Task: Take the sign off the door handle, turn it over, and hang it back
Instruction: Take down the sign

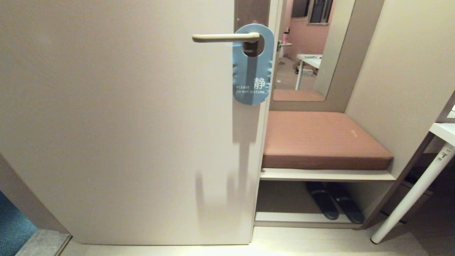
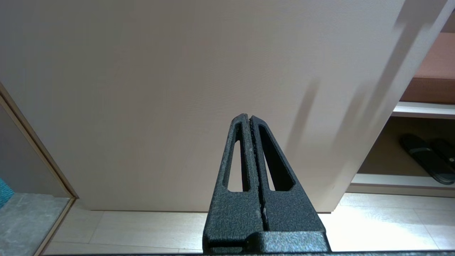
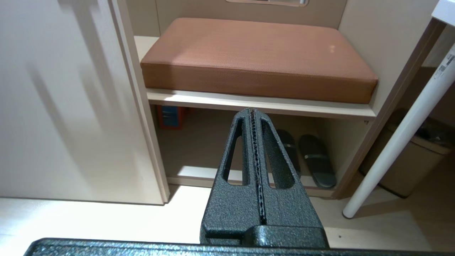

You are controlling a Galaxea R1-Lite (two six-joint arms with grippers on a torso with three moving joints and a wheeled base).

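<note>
Head view: sign [image 1: 253,76] is hanging (text outward) on door handle [image 1: 226,37] at twelve o'clock; left gripper [image 2: 250,118] and right gripper [image 3: 252,111] are sitting closed, empty.

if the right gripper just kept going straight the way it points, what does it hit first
Probably the front edge of the shelf under the brown cushion, or the open space just below it where the slippers lie. The right gripper is shut and its tip lines up with that edge; depth is unclear.
</note>
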